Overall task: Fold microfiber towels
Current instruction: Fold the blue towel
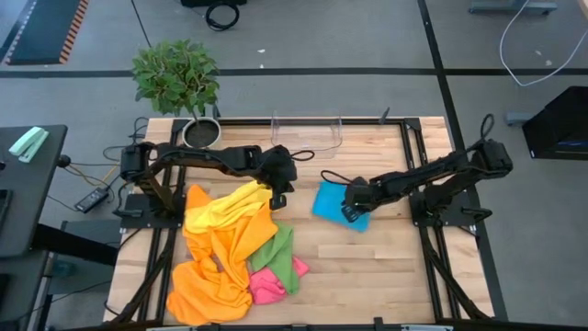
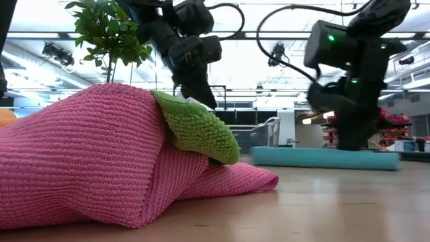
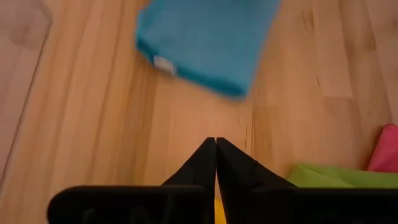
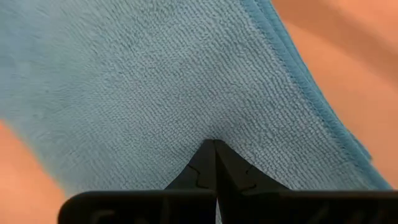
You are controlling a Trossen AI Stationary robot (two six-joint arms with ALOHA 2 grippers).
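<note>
A heap of microfiber towels lies at the table's left. It holds a yellow towel [image 1: 234,211], orange ones [image 1: 216,276], a green one [image 1: 280,253] and a pink one [image 1: 266,287]. My left gripper [image 1: 278,190] is at the heap's far right end, shut and empty. A folded blue towel [image 1: 333,202] lies flat near the table's middle. My right gripper [image 1: 351,211] is shut, with its tips down on the blue towel. In the low view the pink towel [image 2: 87,161] and the green towel [image 2: 198,128] hide the yellow one. My left gripper holds nothing between its two fingers, and a sliver of yellow [image 3: 219,210] shows through their gap. The fingers slant down toward the table's right. The yellow towel lies on the heap. My right gripper sets its shut fingertips [image 4: 214,149] on the blue towel's top face [image 4: 186,93], coming steeply from above. The towel lies flat on the table. Whether any layer is caught between the tips cannot be told.
A clear plastic bin [image 1: 308,133] stands at the far edge. A potted plant [image 1: 179,78] stands at the far left corner. Bare wood [image 1: 386,276] stretches near and right of the heap.
</note>
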